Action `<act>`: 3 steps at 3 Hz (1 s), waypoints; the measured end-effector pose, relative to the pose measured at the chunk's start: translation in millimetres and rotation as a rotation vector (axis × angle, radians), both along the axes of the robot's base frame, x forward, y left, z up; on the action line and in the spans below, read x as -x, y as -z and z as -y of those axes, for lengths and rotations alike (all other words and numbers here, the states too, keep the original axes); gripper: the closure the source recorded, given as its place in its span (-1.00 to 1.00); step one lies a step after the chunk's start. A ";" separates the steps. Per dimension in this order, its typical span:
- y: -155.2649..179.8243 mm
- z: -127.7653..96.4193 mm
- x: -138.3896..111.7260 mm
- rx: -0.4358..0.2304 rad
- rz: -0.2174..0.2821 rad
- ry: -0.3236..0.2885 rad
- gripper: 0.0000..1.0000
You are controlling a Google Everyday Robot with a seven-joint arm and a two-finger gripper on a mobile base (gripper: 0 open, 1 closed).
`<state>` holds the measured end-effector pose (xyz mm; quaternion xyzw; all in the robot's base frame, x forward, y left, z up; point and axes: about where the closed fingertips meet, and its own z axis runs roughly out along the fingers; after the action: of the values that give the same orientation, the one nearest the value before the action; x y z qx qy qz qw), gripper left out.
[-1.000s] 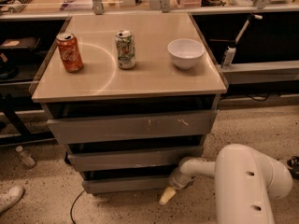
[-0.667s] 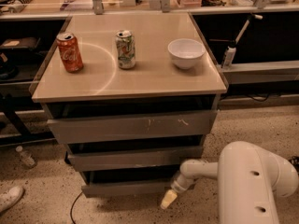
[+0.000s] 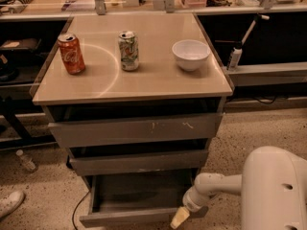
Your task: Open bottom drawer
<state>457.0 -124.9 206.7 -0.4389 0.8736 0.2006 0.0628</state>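
Observation:
The bottom drawer (image 3: 130, 217) is the lowest of three grey drawers under the tan cabinet top. It stands pulled well out, so its flat grey inside shows, with the plain front panel near the bottom edge of the view. My gripper (image 3: 180, 217), with a pale yellow tip, is at the right end of that front panel, on a white arm (image 3: 216, 185) that reaches in from the lower right. Whether it touches the panel I cannot tell.
The middle drawer (image 3: 139, 162) and the scratched top drawer (image 3: 136, 129) sit above, each slightly out. On the top (image 3: 100, 87) stand a red can (image 3: 71, 54), a green can (image 3: 128, 51) and a white bowl (image 3: 191, 54). A shoe (image 3: 9, 203), a bottle (image 3: 26, 161) and a cable (image 3: 76, 210) lie on the floor at the left.
The bottom drawer has slid out toward the camera and its inside now shows. My gripper and arm have drawn back with it toward the lower edge.

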 end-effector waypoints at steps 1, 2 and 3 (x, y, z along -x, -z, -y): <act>4.3 -2.1 -1.5 0.012 -0.006 -0.016 -1.00; 21.5 -4.8 -0.3 0.036 -0.059 -0.051 -1.00; 28.7 4.1 16.4 0.067 -0.123 -0.070 -1.00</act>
<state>440.7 -128.9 178.0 -0.4577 0.8663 0.1998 -0.0129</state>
